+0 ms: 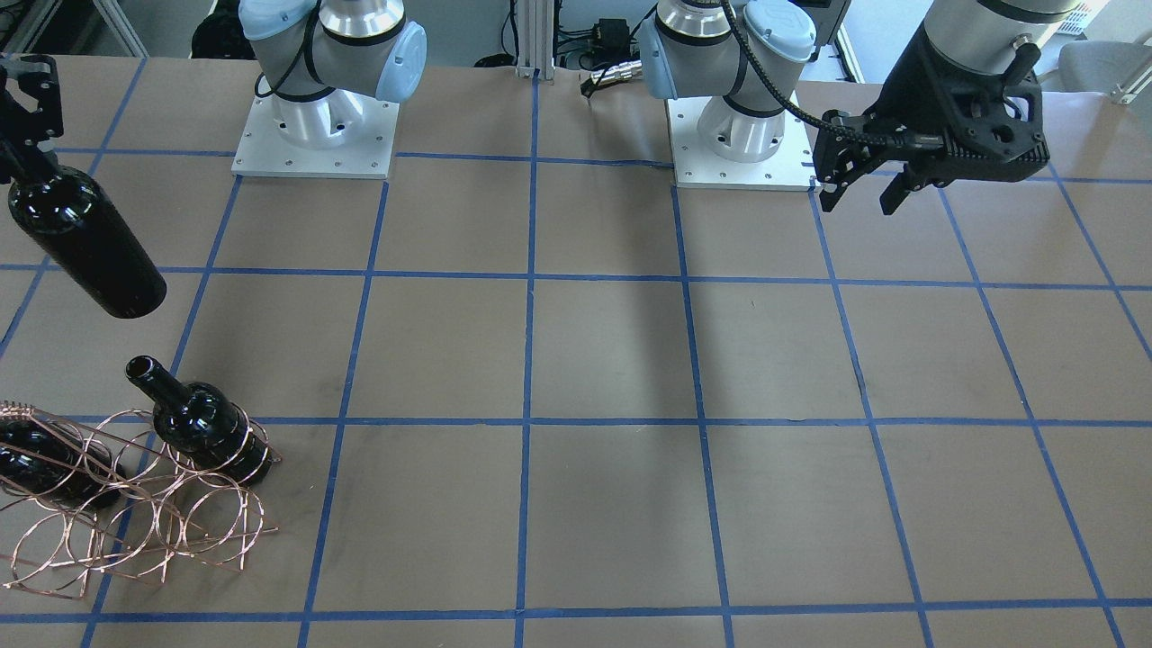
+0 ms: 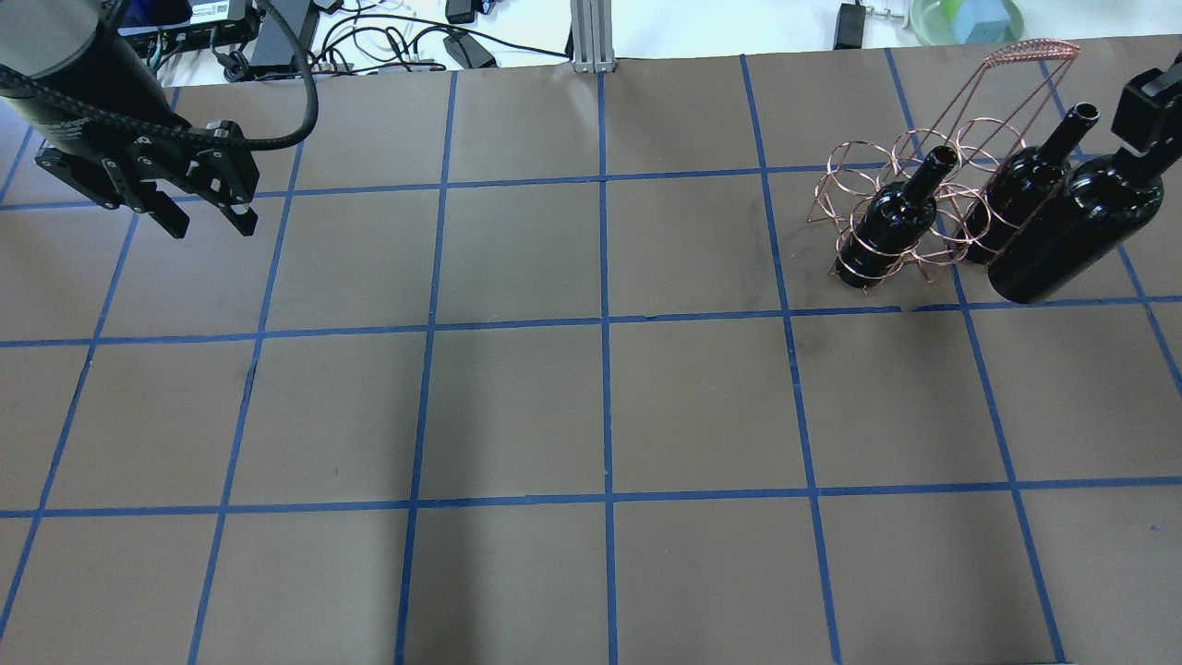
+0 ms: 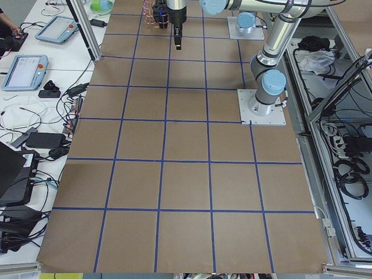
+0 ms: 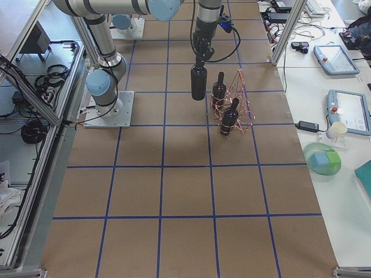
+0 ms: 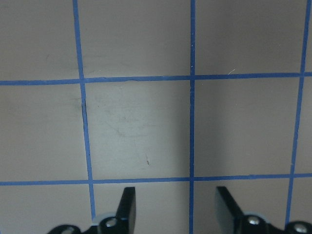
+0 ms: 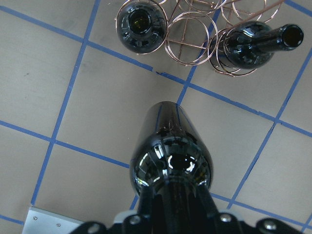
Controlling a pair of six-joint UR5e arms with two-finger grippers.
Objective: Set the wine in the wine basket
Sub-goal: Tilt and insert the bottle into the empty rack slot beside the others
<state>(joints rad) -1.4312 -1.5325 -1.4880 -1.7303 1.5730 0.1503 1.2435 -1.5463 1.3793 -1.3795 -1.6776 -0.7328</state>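
A table [image 2: 517, 416] covered in brown paper and marked into squares with blue tape fills every view. The two arm bases are bolted along one long edge, and desks with cables and tablets line the side across from them.

Near the table's far right corner, seen from over the robot's shoulders, stands the copper wire basket [image 1: 135, 522], a cluster of round loops with a tall handle. Two dark bottles stand upright in it with their necks up. One [image 2: 891, 222] sits in a slot at the end nearer the table's middle and the other [image 2: 1016, 199] at the opposite end. The right wrist camera shows a wire loop between them.

The right gripper [image 2: 1145, 152] is clenched on the neck of a third bottle, the wine [image 2: 1071, 240]. The wine hangs base down above the paper, clear of the table. It is just beside the basket, on the side toward the robot, and outside the loops.

The left gripper [image 2: 208, 222] hovers over the opposite end of the table, well apart from the basket. Its two black fingers [image 5: 127, 204] are spread with only taped paper showing between them.
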